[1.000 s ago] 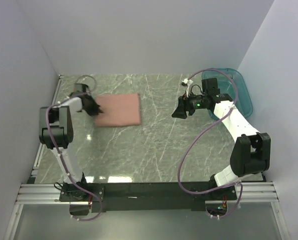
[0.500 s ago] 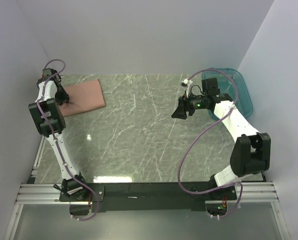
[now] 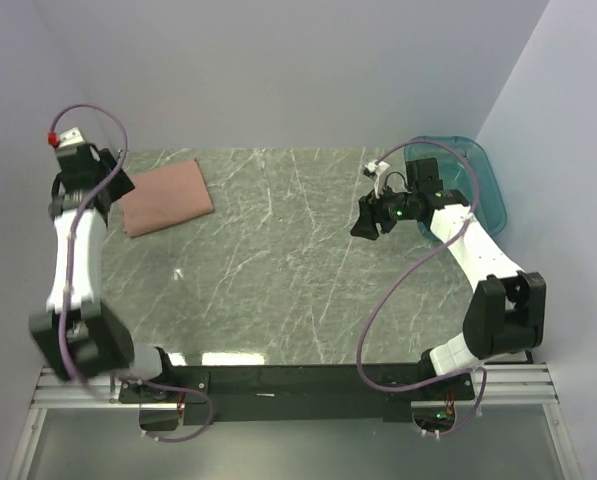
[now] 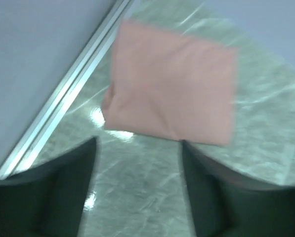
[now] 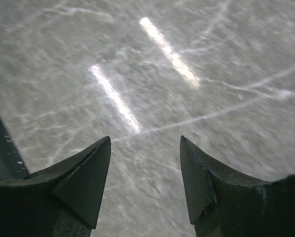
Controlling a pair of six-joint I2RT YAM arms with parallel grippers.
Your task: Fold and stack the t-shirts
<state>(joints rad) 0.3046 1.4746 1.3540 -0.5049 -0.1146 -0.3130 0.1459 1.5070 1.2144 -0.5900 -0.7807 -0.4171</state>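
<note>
Salmon-pink folded t-shirt (image 3: pixel 166 197) lying flat at the far left corner of the table (image 3: pixel 278 290), we see the left gripper (image 4: pixel 138 146) just beside it, fingers spread and empty, the right gripper (image 5: pixel 145 143) well apart, likewise spread above the marble

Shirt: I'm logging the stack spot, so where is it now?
Top view: the folded shirt lies flat in the table's far-left corner, just beyond the open left claw.
</note>
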